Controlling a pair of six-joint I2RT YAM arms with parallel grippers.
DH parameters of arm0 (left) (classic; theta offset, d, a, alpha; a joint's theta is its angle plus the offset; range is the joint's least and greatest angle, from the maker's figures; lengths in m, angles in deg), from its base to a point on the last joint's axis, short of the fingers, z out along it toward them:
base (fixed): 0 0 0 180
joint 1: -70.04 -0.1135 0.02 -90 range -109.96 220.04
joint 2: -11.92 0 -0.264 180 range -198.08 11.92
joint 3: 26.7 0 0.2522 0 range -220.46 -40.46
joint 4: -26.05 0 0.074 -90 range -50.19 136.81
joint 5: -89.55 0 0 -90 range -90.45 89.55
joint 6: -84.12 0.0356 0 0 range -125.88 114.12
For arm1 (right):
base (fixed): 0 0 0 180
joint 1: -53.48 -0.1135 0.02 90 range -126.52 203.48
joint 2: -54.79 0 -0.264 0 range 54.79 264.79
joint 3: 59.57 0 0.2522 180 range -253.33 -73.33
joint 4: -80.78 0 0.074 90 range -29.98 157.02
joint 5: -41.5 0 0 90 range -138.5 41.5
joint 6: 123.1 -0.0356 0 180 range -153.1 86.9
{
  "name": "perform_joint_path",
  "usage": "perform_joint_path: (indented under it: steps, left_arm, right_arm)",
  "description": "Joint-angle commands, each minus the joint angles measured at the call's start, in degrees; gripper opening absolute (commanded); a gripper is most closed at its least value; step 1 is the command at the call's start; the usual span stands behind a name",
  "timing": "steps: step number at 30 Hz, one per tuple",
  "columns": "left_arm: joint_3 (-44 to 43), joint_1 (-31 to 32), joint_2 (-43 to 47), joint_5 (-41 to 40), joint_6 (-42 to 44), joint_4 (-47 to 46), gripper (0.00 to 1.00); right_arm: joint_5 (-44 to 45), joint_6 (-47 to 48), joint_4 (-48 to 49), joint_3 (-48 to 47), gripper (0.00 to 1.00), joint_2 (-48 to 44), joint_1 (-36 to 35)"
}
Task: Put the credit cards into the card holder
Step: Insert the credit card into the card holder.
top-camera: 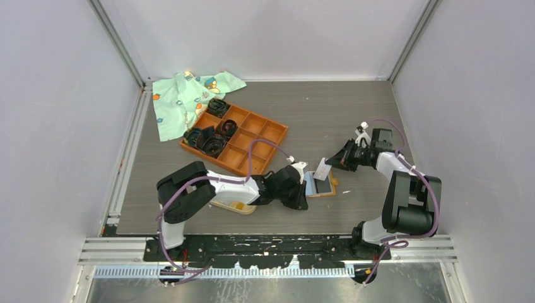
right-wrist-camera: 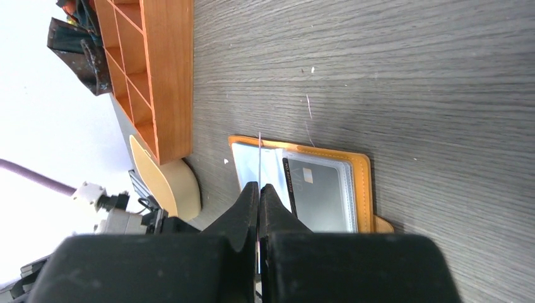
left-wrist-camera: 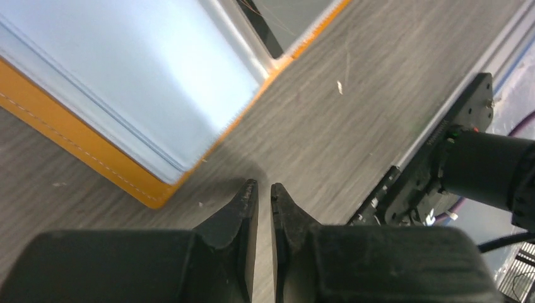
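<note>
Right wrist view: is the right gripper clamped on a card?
Yes, the right gripper is shut on a thin card, seen edge-on sticking out past its fingertips over the open orange wallet.

wallet (top-camera: 323,185) right of card holder (top-camera: 235,205), grid tray (top-camera: 252,124) behind

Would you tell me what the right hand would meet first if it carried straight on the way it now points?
Most likely the open orange wallet: the right hand, shut on a thin card, points at its clear sleeves. The card's edge would touch first, though depth is unclear.
</note>
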Motion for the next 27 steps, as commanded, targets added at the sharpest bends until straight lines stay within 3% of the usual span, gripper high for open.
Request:
perform_joint_path:
  steps: [1,8,13,17,22,27]
  left_arm:
    - [-3.02,-2.69,-1.90,-1.09,0.86,2.51,0.15]
    - [-4.58,-7.19,-2.70,-0.41,2.64,3.47,0.15]
    - [-5.27,-9.90,-2.84,1.46,4.01,2.94,0.16]
    - [-3.08,-9.93,2.57,3.82,6.56,1.32,0.18]
    - [0.92,-10.26,9.85,-0.51,11.71,2.80,0.30]
    - [-0.92,-12.33,8.60,0.55,14.84,5.28,0.38]
  right_arm:
    - [1.80,-4.63,3.27,1.28,0.01,-3.25,-0.02]
    - [7.38,-11.68,6.03,5.39,0.01,-7.62,-0.13]
    - [5.92,-13.05,9.34,7.53,0.01,-7.79,-0.51]
    - [4.58,-14.37,15.72,11.51,0.01,-7.42,-0.47]
    - [2.51,-15.89,25.29,15.53,0.01,-6.72,-0.52]
    - [2.74,-16.57,29.50,17.97,0.01,-6.43,-0.46]
